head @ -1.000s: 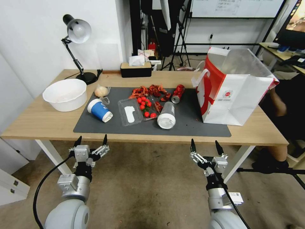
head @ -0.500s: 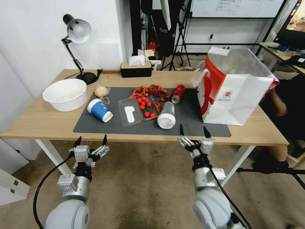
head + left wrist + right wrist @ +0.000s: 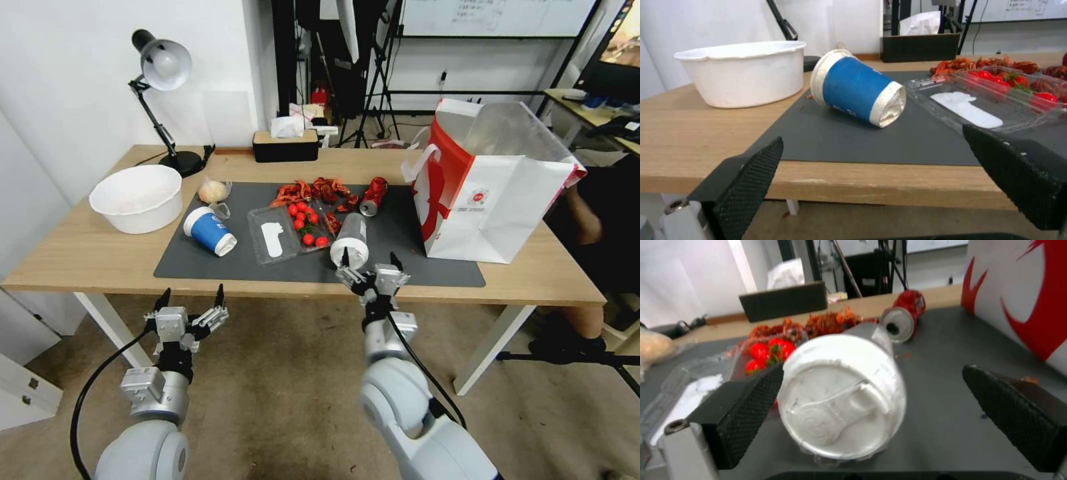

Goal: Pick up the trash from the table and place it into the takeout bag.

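right tool (image 3: 370, 261): spread wide, empty, just before grey cup (image 3: 351, 242) lid | left tool (image 3: 191, 297): spread, empty

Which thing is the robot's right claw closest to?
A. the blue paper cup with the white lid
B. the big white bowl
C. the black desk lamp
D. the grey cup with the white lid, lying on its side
D: the open right claw sits at the table's near edge, right in front of the tipped grey cup with the white lid, whose lid looms between its fingers in the right wrist view.
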Tool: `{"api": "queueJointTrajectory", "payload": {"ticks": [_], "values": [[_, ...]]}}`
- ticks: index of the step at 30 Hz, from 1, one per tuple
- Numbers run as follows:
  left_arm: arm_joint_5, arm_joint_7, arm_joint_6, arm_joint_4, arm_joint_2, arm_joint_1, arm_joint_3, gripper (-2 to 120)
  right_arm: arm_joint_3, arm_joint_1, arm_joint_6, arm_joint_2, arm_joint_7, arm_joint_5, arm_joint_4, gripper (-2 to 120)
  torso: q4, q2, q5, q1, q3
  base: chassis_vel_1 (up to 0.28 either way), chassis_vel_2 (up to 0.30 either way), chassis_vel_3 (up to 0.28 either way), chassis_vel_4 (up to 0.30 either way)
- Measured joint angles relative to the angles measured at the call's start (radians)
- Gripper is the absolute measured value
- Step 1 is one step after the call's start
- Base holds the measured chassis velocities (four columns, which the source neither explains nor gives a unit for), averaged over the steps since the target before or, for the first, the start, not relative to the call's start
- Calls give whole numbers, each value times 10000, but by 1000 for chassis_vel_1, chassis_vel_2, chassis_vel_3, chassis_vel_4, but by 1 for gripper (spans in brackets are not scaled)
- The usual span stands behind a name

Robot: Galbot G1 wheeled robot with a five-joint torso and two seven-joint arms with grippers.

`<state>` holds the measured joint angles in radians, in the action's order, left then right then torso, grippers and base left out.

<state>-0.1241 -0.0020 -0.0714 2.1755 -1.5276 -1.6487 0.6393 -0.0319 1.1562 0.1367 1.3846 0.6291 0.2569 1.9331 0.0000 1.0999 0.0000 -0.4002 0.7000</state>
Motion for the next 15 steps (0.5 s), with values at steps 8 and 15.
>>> {"api": "queueJointTrajectory", "payload": {"ticks": [8, 15], "values": [[7, -6, 64, -32, -14, -8, 49, 100, -291, -563, 246, 416, 254, 102, -479, 100, 0, 0, -1, 0, 0, 0, 0, 0, 0], [7, -13, 187, -102, -12, -24, 97, 100, -298, -741, 496, 557, 503, 35, -675, 100, 0, 0, -1, 0, 0, 0, 0, 0, 0]]}}
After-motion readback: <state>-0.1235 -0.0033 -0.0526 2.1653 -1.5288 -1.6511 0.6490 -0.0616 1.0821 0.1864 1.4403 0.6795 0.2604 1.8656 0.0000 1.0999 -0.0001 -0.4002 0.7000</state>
